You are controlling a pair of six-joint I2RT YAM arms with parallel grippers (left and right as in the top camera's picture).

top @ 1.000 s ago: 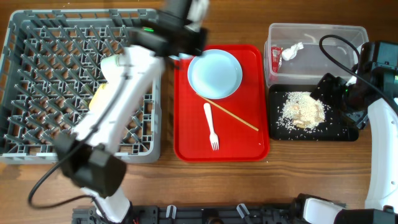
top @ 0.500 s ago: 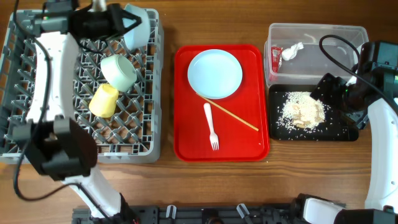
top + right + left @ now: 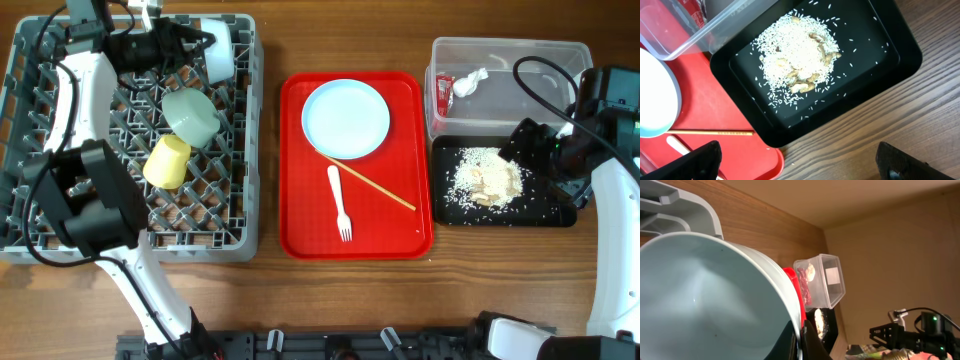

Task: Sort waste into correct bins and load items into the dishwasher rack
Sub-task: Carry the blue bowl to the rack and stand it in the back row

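My left gripper [image 3: 196,42] is shut on the rim of the light-blue bowl [image 3: 219,52], held over the far right corner of the grey dishwasher rack [image 3: 30,240]; the bowl fills the left wrist view [image 3: 705,300]. A pale green bowl [image 3: 192,113] and a yellow cup [image 3: 167,161] lie in the rack. The light-blue plate [image 3: 346,118], white fork [image 3: 339,201] and a chopstick [image 3: 372,184] lie on the red tray [image 3: 300,235]. My right gripper [image 3: 797,162] is open and empty above the table at the black tray [image 3: 560,215] of rice scraps [image 3: 486,179].
The clear tub [image 3: 500,52] behind the black tray holds the red wrapper [image 3: 445,94] and the white napkin [image 3: 470,82]. The black tray with rice [image 3: 800,60] and the red tray's corner [image 3: 740,155] show in the right wrist view.
My left arm has swung from the red tray to the far edge of the rack, carrying the light-blue bowl. The right arm has not moved.
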